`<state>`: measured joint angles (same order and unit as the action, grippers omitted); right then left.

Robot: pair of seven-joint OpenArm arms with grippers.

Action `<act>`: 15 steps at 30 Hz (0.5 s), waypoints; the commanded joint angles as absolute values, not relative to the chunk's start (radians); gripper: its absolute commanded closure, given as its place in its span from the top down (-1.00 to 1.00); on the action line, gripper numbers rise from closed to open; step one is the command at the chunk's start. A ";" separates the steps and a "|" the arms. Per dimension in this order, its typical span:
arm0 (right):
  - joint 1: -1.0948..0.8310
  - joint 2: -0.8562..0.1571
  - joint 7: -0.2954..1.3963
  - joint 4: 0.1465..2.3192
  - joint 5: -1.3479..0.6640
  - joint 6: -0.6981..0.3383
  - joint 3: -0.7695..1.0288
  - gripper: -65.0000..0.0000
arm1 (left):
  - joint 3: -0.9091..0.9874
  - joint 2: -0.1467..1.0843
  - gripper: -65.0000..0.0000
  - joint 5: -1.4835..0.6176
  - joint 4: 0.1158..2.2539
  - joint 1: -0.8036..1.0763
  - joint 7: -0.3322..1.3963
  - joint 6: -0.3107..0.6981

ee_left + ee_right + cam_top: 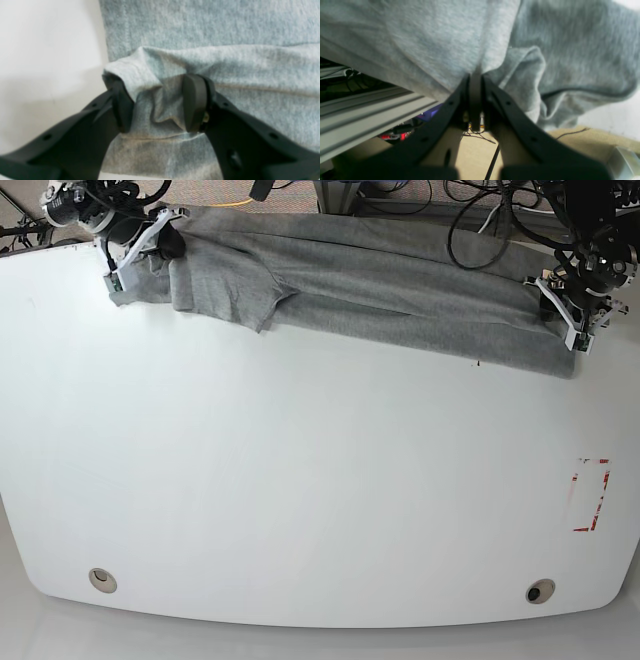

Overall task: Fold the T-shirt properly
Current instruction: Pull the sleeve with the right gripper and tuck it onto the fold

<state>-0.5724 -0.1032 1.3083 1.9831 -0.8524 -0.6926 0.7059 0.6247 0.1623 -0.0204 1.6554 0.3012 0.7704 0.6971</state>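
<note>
So I have the T-shirt (400, 295) stretched from ten to three o'clock along the table's (300, 500) far edge, right claw (475, 75) clenched on one end, left claw (160, 105) half-closed around a bunched fold at the other.

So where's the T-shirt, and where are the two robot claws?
T-shirt (400, 290): base view, middle of the cloth.
Left gripper (160, 102): left wrist view, between the fingertips.
Right gripper (475, 77): right wrist view, at the pinched tips.

One T-shirt (380, 300) along the far edge of one desk (300, 500); two tools, left tool (568, 315) and right tool (135, 252); two round holes near the front corners; one red marking.
</note>
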 commanded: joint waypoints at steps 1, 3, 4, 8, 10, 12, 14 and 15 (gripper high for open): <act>-0.573 -0.113 1.294 1.997 -0.817 -0.698 0.710 -0.71 | 0.627 0.171 -0.09 0.008 1.659 0.308 0.806 0.698; -0.570 -0.108 1.294 1.997 -0.782 -0.698 0.711 -0.38 | 0.625 0.171 -0.09 0.008 1.659 0.308 0.806 0.698; -0.570 -0.108 1.293 1.997 -0.771 -0.698 0.711 -0.21 | 0.625 0.171 -0.09 0.008 1.659 0.308 0.806 0.698; -0.562 -0.107 1.260 1.994 -0.753 -0.698 0.705 0.21 | 0.625 0.171 -0.09 0.008 1.659 0.306 0.806 0.698; -0.564 -0.107 1.237 1.974 -0.753 -0.698 0.704 0.20 | 0.625 0.171 -0.09 0.008 1.659 0.306 0.806 0.698; -0.555 -0.113 1.224 1.920 -0.753 -0.698 0.702 0.16 | 0.625 0.171 -0.09 0.008 1.659 0.306 0.806 0.698; -0.538 -0.116 1.221 1.865 -0.753 -0.698 0.702 0.11 | 0.624 0.171 -0.09 0.008 1.659 0.306 0.806 0.698; -0.519 -0.120 1.221 1.827 -0.753 -0.698 0.702 0.07 | 0.624 0.171 -0.09 0.008 1.659 0.305 0.806 0.698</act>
<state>-0.5407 -0.1024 1.2304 1.8828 -0.7460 -0.6930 0.6983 0.6247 0.1623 -0.0200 1.6558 0.3012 0.7700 0.6971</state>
